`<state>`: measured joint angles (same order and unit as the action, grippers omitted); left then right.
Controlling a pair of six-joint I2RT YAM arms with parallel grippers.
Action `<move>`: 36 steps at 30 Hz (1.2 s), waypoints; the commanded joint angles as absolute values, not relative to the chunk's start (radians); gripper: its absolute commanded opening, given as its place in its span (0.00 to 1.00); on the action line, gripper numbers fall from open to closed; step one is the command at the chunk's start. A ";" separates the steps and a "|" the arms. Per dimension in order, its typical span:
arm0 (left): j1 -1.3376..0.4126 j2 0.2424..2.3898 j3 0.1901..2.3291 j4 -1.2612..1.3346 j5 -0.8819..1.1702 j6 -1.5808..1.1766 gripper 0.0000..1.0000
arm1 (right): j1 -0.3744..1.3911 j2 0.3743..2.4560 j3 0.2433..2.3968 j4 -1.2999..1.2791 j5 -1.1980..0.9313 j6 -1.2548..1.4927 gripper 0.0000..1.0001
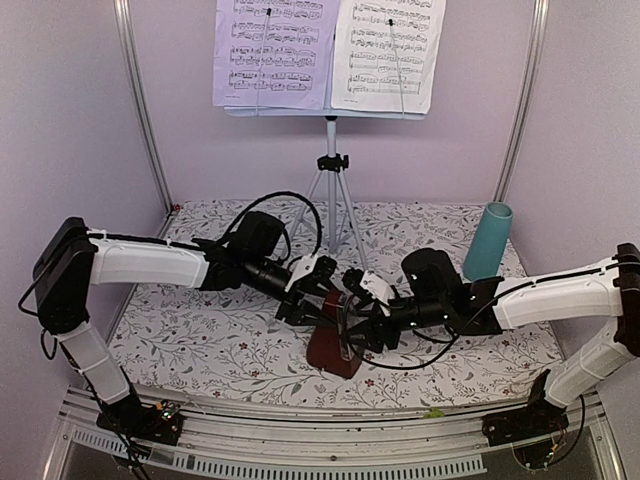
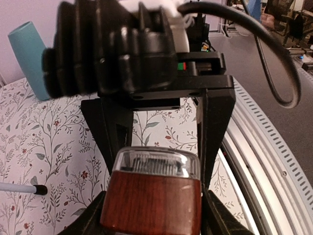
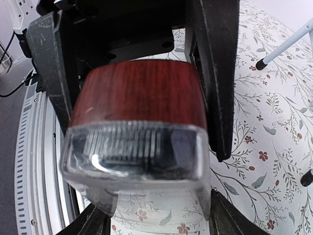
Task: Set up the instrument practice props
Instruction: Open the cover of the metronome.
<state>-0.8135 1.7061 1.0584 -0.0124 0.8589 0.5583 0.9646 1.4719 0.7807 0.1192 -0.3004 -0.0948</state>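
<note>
The dark-red-brown metronome stands tilted on the floral cloth between both arms. My left gripper is shut on its wooden body, one finger on each side. From the other side my right gripper is closed on the metronome's clear front cover, with the wooden body beyond it. At the back stands the pale-blue music stand on silver tripod legs. Two sheet-music pages rest on it, side by side.
A teal cup stands at the back right, also in the left wrist view as the cup. A tripod leg lies close behind the grippers. Grey frame posts flank the cloth, and a metal rail runs along the near edge.
</note>
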 commanded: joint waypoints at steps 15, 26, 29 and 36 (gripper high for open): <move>-0.873 1.744 1.030 -0.128 0.745 0.574 0.00 | 0.880 1.473 0.832 0.256 -0.467 0.108 0.00; -0.877 1.748 1.015 -0.082 0.763 0.520 0.00 | 1.004 1.465 0.874 0.230 -0.276 0.065 0.00; -0.837 1.755 1.016 -0.066 0.835 0.490 0.00 | 1.115 1.442 0.827 0.282 -0.054 -0.115 0.00; -0.836 1.793 1.058 -0.143 0.846 0.522 0.00 | 1.127 1.425 0.758 0.400 0.072 -0.231 0.00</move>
